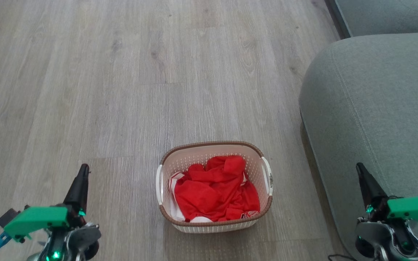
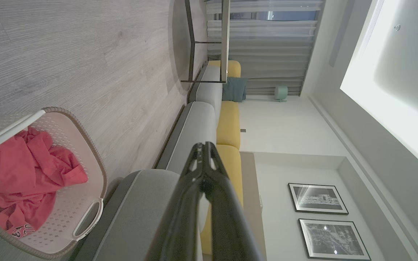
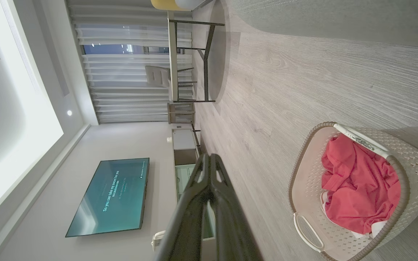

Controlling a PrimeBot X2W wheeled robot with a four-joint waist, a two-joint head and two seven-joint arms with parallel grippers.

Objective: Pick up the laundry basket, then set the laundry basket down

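Much of the laundry basket's (image 1: 194, 156) inside is hidden. A crumpled red garment (image 1: 216, 188) covers its bottom, and a strip of white cloth (image 1: 174, 181) shows from under the red at the left side. A small print (image 1: 250, 214) on the garment's near corner is too small to read. In the left wrist view the basket (image 2: 85, 188) is cut off by the left and bottom edges. The grey sofa (image 1: 368, 108) runs out of the head view on the right, and both arms are cropped at the bottom edge.

The left gripper (image 1: 84, 168) has its two long dark fingers pressed together into a single point, holding nothing and touching nothing. The right gripper (image 1: 360, 168) is closed the same way and is also empty. Each wrist view confirms it, with the left gripper's (image 2: 205, 145) and the right gripper's (image 3: 209, 156) tips meeting in the air.

The basket stands upright on the floor (image 1: 122, 72) between the two grippers, well apart from both. It is near the sofa's rounded arm but not touching it.

It is a rounded rectangle of cream plastic. Its walls are pierced with rows of small holes, the rim has a brown woven look, and there is a white loop handle (image 1: 267, 174) on each short side. The floor is pale grey planks with a wood grain. The sofa is matte woven fabric with a stitched seam. A bright green plastic piece (image 1: 36, 219) sits on each wrist.
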